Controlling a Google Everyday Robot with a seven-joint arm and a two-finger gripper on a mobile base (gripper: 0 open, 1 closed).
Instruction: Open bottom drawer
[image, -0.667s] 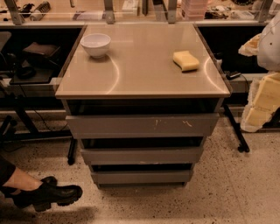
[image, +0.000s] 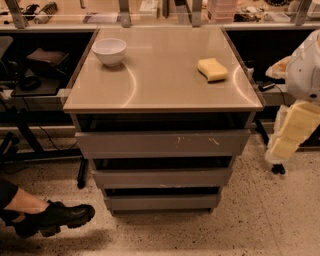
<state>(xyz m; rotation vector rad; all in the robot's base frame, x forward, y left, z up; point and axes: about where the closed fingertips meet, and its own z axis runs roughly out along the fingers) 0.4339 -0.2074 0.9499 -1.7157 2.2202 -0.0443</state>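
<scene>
Camera view, from above and in front of the bench: at the far lower left a black boot (image: 55, 217) on a person's foot rests on the speckled floor (image: 280, 220), near the bench's left foot but not touching it. Behind it, to the left of the bench, dark gear sits on a low shelf (image: 40, 87) in shadow, too dim to name.

On the bench (image: 165, 85), a tan, glossy top, a white bowl (image: 109, 51) stands upright near the back left corner.

Under the top come three grey fronts, stacked and each narrower than the one above, with a dark gap over each. The top drawer (image: 162, 143) is the widest and bears pale scratch marks right of its middle. The middle drawer (image: 161, 178) is plain. The drawer (image: 161, 202) of the task is the lowest and narrowest – a flat, unmarked panel just above the floor, directly below the middle front.

Right of centre on the bench top lies a yellow sponge (image: 212, 69), well apart from the bowl.

At the right edge, beside the bench and clear of it, hangs the robot's arm; its pale yellow end effector (image: 287, 137) is higher than the bench top, well apart from the bottom drawer – it is wide open.
</scene>
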